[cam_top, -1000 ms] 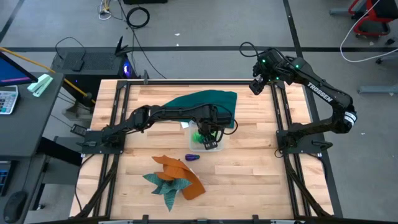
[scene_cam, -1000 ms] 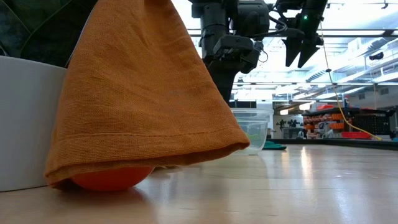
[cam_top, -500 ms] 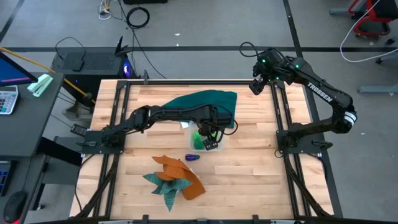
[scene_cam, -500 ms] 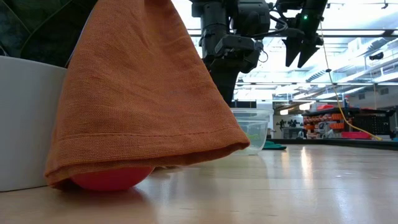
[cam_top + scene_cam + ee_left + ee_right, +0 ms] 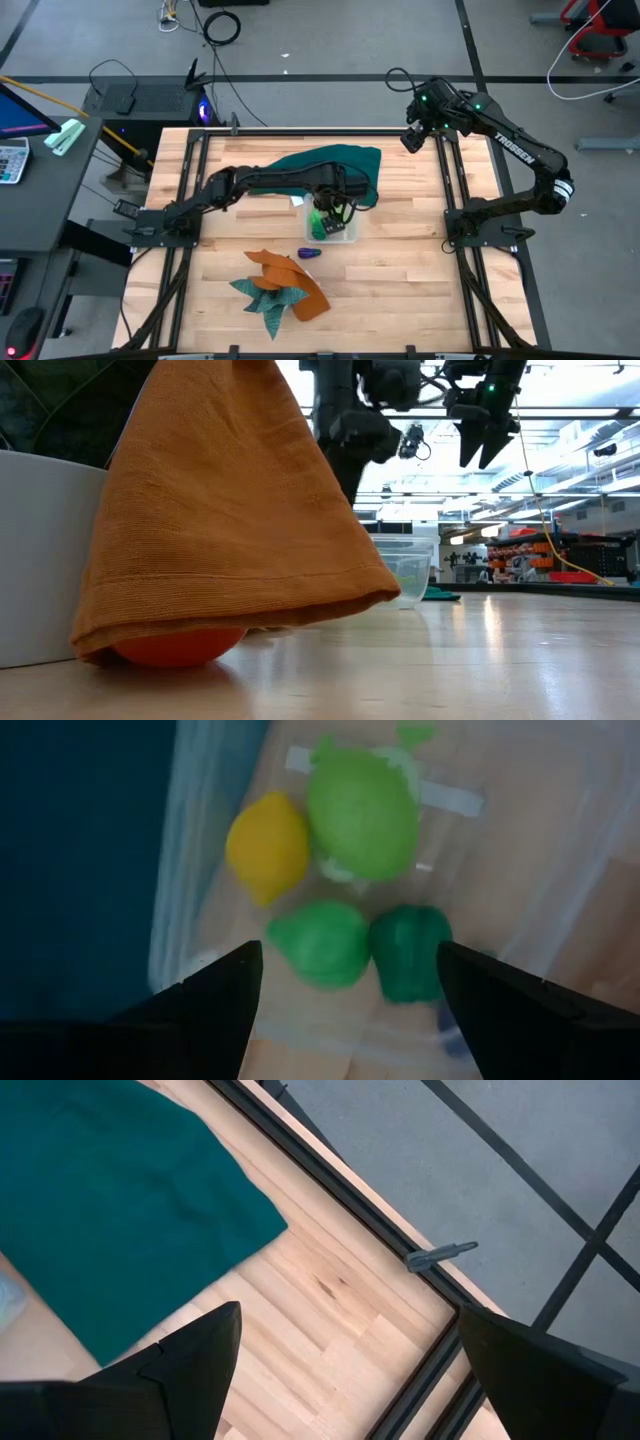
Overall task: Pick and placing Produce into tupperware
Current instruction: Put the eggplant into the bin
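Note:
The tupperware (image 5: 343, 234) is a clear tub standing on the table by the dark green cloth. In the left wrist view it (image 5: 185, 850) holds a yellow toy (image 5: 267, 845), a light green one (image 5: 362, 810), a green one (image 5: 320, 945) and a darker green one (image 5: 410, 952). A purple toy (image 5: 308, 253) lies on the wood just near of the tub. My left gripper (image 5: 325, 210) hangs open above the tub, with nothing between its fingers (image 5: 348, 1010). My right gripper (image 5: 413, 136) waits open, high over the table's far right corner.
A dark green cloth (image 5: 330, 168) lies on the far side of the tub. An orange cloth and a plant with teal leaves (image 5: 282, 285) are near the table's near edge. In the low view the orange cloth (image 5: 220, 510) covers a red-orange ball (image 5: 175, 648), beside a white container (image 5: 35, 550).
My left gripper has risen from the tub and drawn slightly toward the table's far left. The toys in the tub and the purple toy have stayed where they were.

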